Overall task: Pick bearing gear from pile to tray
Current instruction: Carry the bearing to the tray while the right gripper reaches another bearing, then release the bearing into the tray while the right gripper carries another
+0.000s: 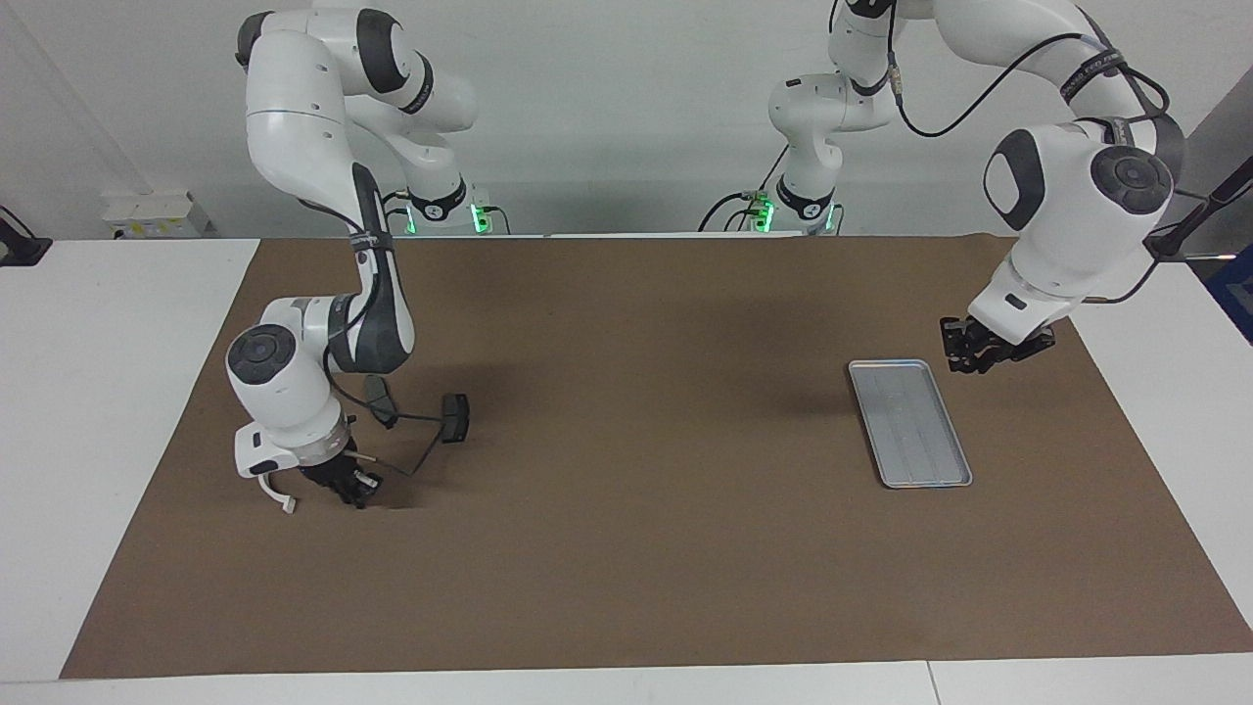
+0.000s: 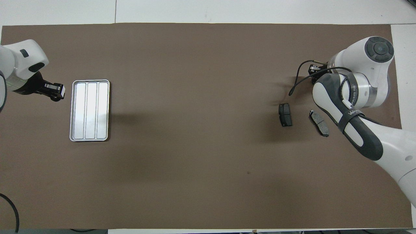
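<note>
The pile lies at the right arm's end of the mat. It shows two dark brake pads, also in the overhead view, and a white curved arc. My right gripper is down at the mat beside the arc, fingertips shut. The bearing gear is hidden; whether one sits between the tips does not show. The silver ridged tray lies toward the left arm's end with nothing in it. My left gripper is moving well above the mat beside the tray.
A brown mat covers most of the white table. A black cable loops from the right wrist over the mat near the brake pads. A wide stretch of bare mat separates the pile from the tray.
</note>
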### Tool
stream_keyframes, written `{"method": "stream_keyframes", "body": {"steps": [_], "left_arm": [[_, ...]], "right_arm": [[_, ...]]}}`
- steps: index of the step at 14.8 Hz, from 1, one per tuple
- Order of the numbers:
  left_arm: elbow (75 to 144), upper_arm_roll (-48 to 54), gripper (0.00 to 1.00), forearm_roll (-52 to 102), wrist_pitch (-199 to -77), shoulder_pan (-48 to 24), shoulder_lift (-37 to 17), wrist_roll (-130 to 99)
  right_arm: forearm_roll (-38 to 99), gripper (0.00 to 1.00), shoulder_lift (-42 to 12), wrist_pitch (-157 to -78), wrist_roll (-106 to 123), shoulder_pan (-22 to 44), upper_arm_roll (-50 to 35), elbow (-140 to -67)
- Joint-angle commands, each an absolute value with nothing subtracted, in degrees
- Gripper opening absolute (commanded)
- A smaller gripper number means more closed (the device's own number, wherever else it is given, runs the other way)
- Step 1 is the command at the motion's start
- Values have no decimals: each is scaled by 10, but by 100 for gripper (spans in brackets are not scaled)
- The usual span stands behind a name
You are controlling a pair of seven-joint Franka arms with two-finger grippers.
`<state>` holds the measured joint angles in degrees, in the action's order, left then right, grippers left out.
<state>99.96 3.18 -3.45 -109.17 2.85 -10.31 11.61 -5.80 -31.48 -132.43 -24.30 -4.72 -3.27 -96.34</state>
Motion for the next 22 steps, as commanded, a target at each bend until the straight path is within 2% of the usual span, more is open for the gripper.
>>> {"method": "stream_keyframes", "body": {"steps": [1, 4, 7, 10, 17, 22], "left_arm": [[1154, 40, 0, -3, -1227, 27, -42, 118], [1215, 40, 0, -3, -1307, 26, -46, 116], [1247, 39, 0, -3, -1343, 26, -52, 120], [1286, 37, 0, -4, -1377, 28, -47, 125], [1316, 36, 0, -4, -1423, 27, -60, 125], [1342, 35, 0, -4, -1442, 40, -59, 134]], "right_arm": [[-51, 0, -316, -1280, -247, -47, -40, -935], [-53, 0, -313, -1245, -248, -47, -40, -918], [-55, 0, -305, -1219, -247, -39, -41, -909], [-60, 0, -271, -1171, -246, -21, -41, -902], [-50, 0, -182, -1050, -293, 71, -41, -883], [-39, 0, -171, -1029, -478, 173, -44, -865]]}}
